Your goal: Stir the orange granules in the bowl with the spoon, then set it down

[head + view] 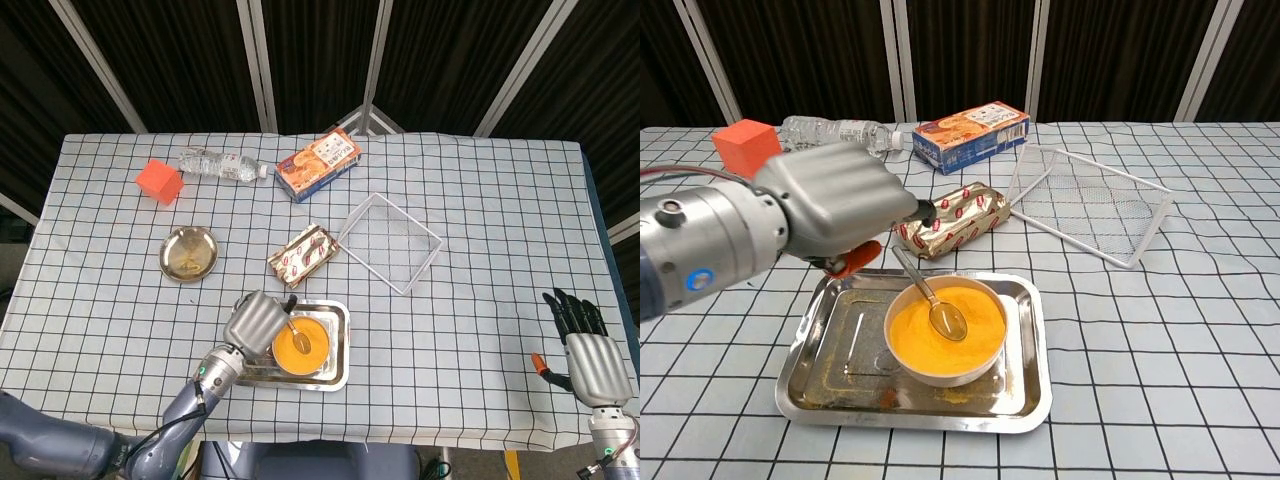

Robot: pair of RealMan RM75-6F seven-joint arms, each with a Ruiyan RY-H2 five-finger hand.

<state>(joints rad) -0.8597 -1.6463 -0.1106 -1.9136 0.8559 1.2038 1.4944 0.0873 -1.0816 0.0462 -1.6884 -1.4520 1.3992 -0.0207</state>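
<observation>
A white bowl of orange granules sits in a steel tray near the table's front edge. A metal spoon lies in the bowl, its scoop on the granules and its handle leaning out toward the back left. My left hand hovers over the tray's left part, fingers curled in near the handle's end and the thumb below; I see nothing held in it. My right hand hovers at the front right edge with its fingers apart and empty, seen only in the head view.
Behind the tray lie a foil snack pack and a white wire basket. A small metal dish sits to the left. An orange cube, a water bottle and a biscuit box line the back.
</observation>
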